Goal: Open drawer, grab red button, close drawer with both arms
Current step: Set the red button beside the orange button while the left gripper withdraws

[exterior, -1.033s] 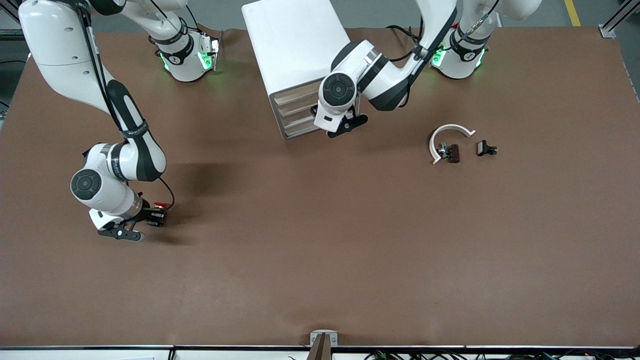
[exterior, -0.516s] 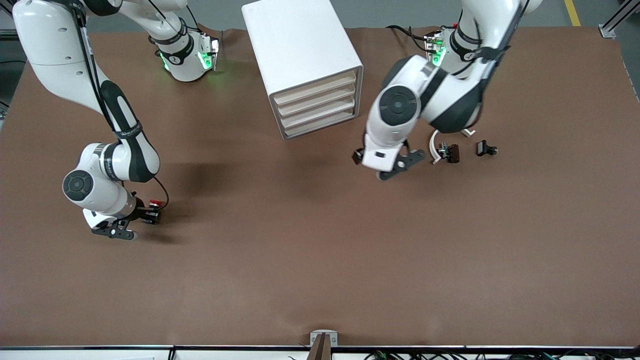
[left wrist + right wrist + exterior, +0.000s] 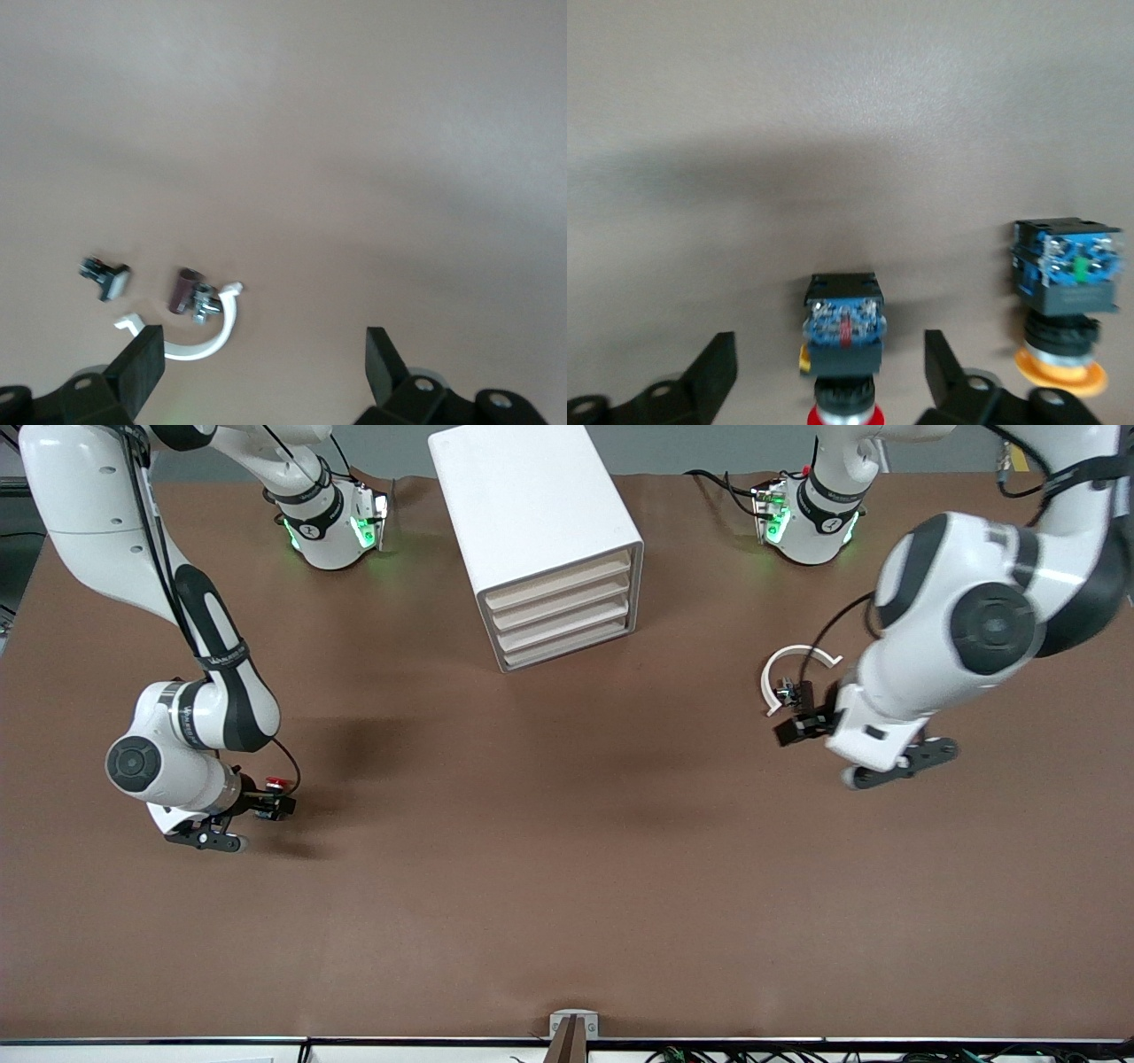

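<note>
Wide bare table [image 3: 549, 886] in mid. Cabinet [image 3: 532, 514] w/ drawer [image 3: 567, 646] shut. Right gripper [image 3: 831, 372] fingers apart, straddling button [image 3: 843, 332], no grip; orange button [image 3: 1065, 301] beside. Left gripper [image 3: 266, 363] wide open, empty, over white clip [image 3: 208, 332].

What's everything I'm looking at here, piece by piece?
table: one, brown.
cabinet: one, white, between the arms' bases.
drawers: four, beige, all shut.
red button: one, on the table at the right arm's end.
orange button: one, beside the red button.
curved piece: one, white, at the left arm's end.
brown part: one, inside the curved piece.
black part: one, beside the curved piece.
right gripper: black, open around the red button.
left gripper: black, open, above the curved piece.
</note>
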`<action>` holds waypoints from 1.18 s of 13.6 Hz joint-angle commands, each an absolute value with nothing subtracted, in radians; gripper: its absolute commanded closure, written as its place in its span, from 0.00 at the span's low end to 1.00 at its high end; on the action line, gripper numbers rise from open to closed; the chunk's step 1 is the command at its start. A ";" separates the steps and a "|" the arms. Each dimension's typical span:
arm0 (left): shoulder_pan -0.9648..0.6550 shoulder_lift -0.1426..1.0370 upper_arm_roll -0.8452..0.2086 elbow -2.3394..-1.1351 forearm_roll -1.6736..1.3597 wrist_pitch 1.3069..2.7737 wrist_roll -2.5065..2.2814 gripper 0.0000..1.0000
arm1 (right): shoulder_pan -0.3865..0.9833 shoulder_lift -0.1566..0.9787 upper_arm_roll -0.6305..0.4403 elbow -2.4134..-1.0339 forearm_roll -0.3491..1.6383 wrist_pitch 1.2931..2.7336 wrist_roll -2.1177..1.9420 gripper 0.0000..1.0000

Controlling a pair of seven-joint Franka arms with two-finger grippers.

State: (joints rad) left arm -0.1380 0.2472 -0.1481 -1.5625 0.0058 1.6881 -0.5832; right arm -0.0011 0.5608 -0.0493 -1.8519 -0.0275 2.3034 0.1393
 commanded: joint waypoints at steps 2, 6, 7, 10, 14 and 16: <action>-0.063 0.178 -0.163 -1.554 0.048 1.652 -0.459 0.00 | 0.003 0.445 -0.035 -1.780 -0.038 2.094 0.115 0.00; 0.024 0.091 -0.172 -1.558 0.038 1.594 -0.235 0.00 | 0.002 0.376 -0.035 -1.656 -0.031 1.846 0.034 0.00; 0.022 0.060 -0.163 -1.562 0.032 1.574 -0.215 0.00 | 0.002 0.370 -0.035 -1.611 -0.031 1.772 0.032 0.00; 0.018 0.015 -0.157 -1.563 0.031 1.484 -0.212 0.00 | 0.002 0.370 -0.034 -1.471 -0.029 1.590 0.020 0.00; 0.025 -0.008 -0.146 -1.548 0.025 1.421 -0.155 0.00 | -0.011 0.324 -0.046 -1.370 0.003 1.445 -0.095 0.00; 0.020 -0.041 -0.115 -1.558 0.011 1.419 -0.069 0.00 | -0.024 0.263 -0.046 -1.376 0.005 1.414 -0.094 0.00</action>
